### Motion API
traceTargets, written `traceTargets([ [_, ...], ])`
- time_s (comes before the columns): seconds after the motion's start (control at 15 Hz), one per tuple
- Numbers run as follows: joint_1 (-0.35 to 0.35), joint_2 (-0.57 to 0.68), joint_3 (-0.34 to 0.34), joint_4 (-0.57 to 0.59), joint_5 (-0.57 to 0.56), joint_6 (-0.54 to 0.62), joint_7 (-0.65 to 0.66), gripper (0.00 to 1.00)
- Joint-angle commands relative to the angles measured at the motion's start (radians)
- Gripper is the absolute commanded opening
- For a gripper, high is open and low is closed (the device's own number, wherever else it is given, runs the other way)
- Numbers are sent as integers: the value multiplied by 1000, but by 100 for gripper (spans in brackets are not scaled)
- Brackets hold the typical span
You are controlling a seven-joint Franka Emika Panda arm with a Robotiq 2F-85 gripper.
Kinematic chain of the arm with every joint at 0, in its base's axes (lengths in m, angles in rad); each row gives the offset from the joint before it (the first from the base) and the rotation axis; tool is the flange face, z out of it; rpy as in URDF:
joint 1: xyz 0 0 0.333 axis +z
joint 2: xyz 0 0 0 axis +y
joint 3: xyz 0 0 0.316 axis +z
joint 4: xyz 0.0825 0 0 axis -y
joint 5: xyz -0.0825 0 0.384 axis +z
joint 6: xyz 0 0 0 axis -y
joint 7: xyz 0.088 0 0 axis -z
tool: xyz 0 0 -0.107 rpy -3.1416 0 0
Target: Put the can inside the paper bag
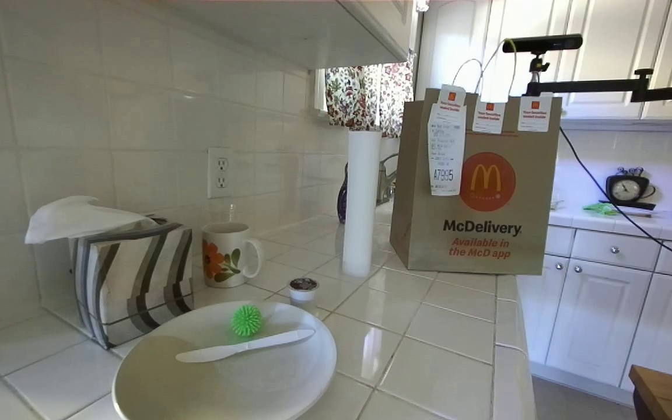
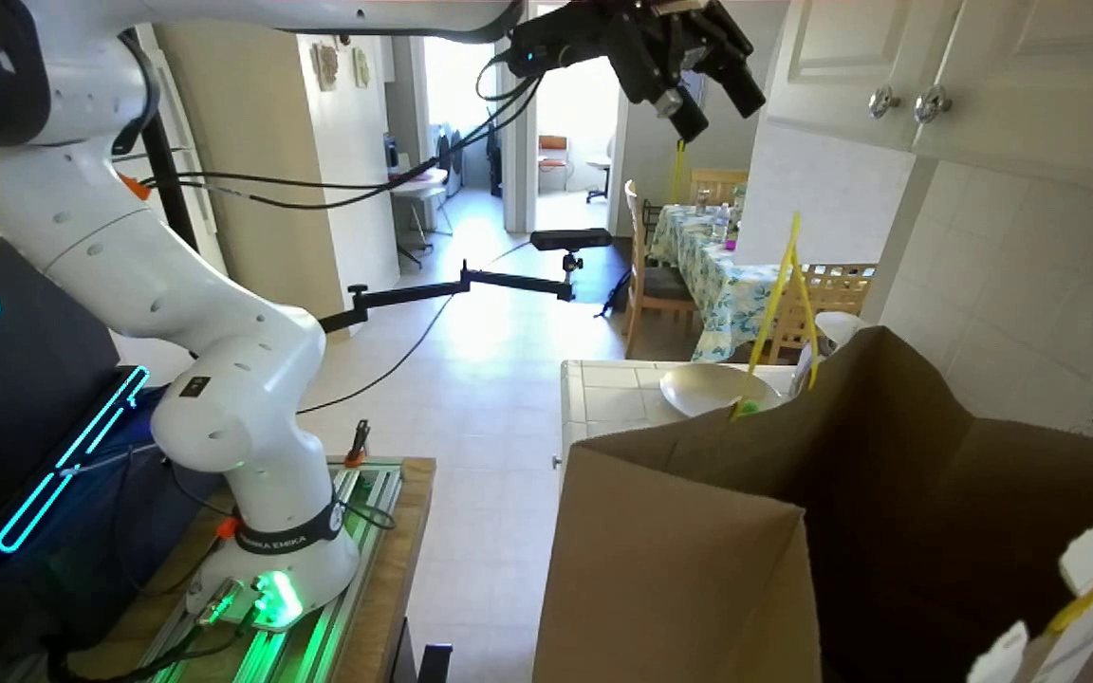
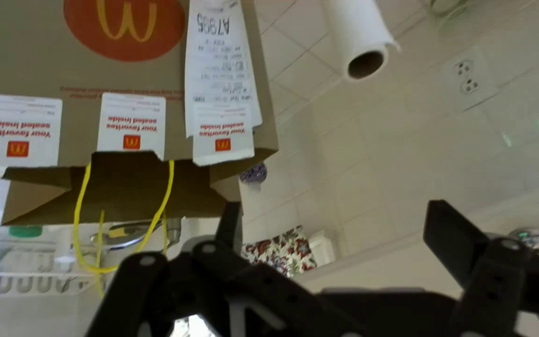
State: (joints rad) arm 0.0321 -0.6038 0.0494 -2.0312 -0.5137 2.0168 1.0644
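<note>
I can find the can in none of the views. The bottom of the paper bag (image 2: 698,550) is hidden even in an exterior view that looks into its mouth, so I cannot tell whether the can lies in there or somewhere out of sight. My end effector (image 3: 332,215) is released, its jaws spread wide with nothing held between them, up high and apart from the bag.

My worst error from here, I judge, would be to guess: if I call the job done while the can lies elsewhere, it fails; if I reach in blindly, I may crush or topple the thin paper. The yellow handle (image 3: 171,175) loops up from the bag's mouth, and a spread jaw could hook it and drag the whole bag. The bag's base seems to reach an edge of the counter (image 1: 452,326), so such a tug might send it over the side. The paper roll (image 1: 362,204) stands upright just beside the bag and would probably fall if I swung low. Farther off, the mug (image 1: 222,259) and the plate (image 1: 225,385), with a green ball (image 1: 246,320) and a white knife (image 1: 245,346) on it, should be safe unless that roll drops their way
</note>
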Motion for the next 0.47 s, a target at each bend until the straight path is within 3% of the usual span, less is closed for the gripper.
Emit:
traceTargets([
  [0.0, 7, -45, -2, 7, 226, -78, -148, 100],
  [0.13, 1, -57, -3, 16, 332, -162, -215, 100],
  [0.2, -56, -36, 35, 5, 274, -89, -175, 100],
  [0.4, -54, -53, 33, 7, 328, -136, -215, 100],
])
